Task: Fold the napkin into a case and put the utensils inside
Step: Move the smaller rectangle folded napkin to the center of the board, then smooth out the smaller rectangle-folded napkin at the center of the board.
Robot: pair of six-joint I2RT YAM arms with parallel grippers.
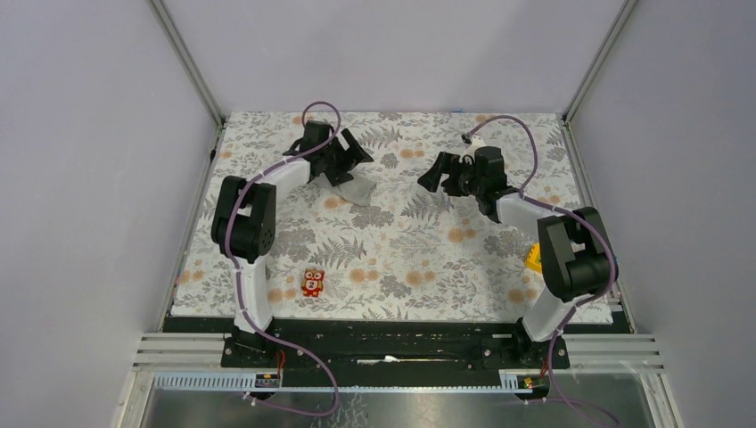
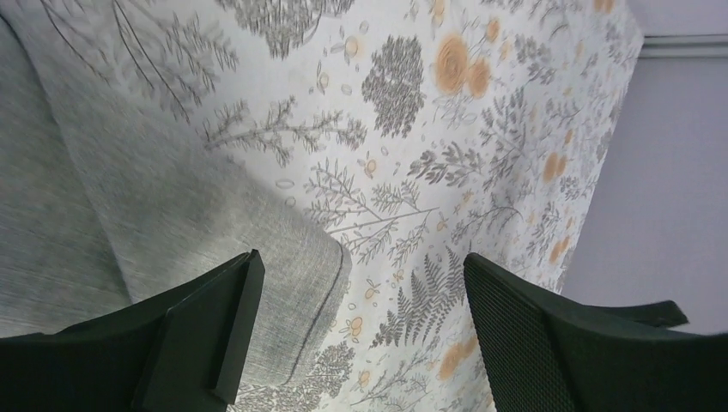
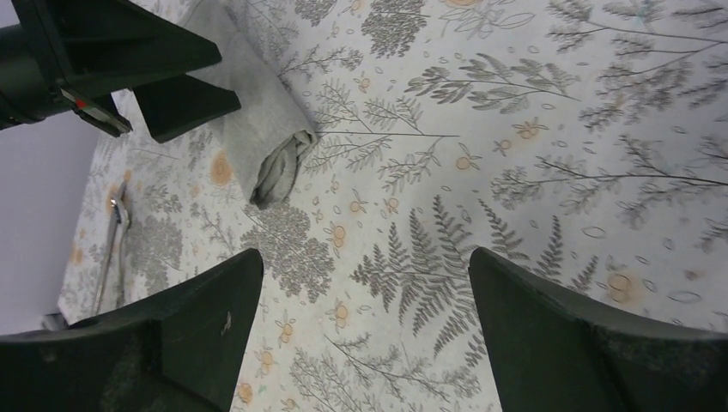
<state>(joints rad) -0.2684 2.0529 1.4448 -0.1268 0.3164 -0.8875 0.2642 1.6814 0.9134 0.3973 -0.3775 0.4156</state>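
While left pincer (image 2: 360, 283) is hovering wide over folded napkin (image 2: 172, 223), just left of middle on worktop (image 1: 428, 259), right pincer (image 3: 360, 275) is hanging wide, empty. Cloth looking soft, light, floppy; pinching layered edge seeming best. Spoon (image 3: 116, 219) lying apart from napkin, likely slippery.

The napkin (image 2: 275, 249) is matt grey woven cloth; the table cover (image 2: 515, 129) smooth printed fabric; the spoon (image 3: 119, 213), at nine o'clock, shiny metal.
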